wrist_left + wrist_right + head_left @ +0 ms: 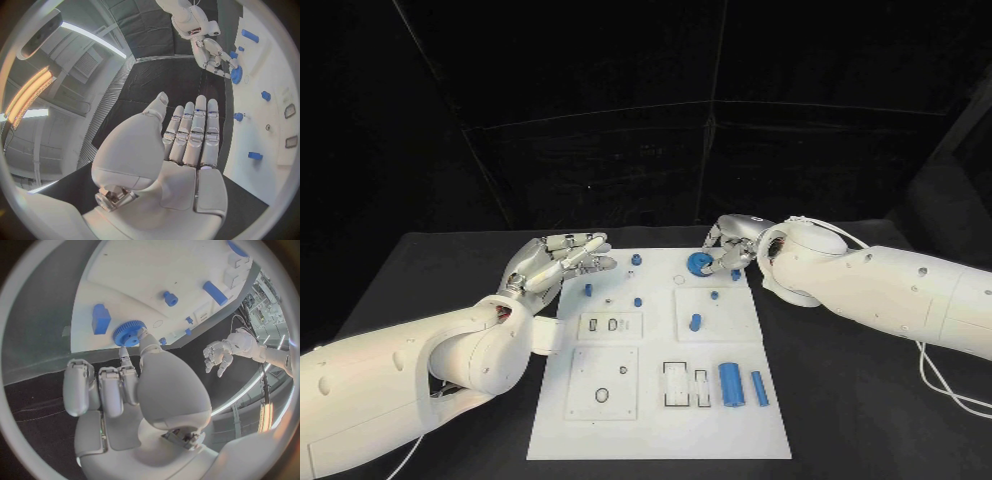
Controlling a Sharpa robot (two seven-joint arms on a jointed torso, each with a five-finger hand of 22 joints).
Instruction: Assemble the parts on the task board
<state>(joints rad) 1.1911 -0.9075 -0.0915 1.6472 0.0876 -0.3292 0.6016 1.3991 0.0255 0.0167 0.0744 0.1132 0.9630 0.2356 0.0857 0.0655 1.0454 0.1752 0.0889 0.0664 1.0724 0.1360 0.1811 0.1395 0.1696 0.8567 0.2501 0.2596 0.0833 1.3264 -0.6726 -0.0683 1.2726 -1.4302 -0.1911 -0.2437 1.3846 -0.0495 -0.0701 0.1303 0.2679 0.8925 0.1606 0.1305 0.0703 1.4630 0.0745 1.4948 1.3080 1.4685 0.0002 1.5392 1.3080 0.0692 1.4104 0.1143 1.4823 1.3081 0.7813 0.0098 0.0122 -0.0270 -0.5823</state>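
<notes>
— Item one, task board (661, 440): I log it mid-table, between my two arms.

— Far end?

— Gear (697, 263) on the far edge, right hand (733, 243) at it. Left hand (560, 262) just off the far-left corner. Two long parts (730, 384) lie side by side near-right.

Your right hand (733, 243) and blue gear (697, 263) crowd the task board's (661, 420) far edge. The left hand (560, 262) flanks its left side. The near edge lies open.
</notes>
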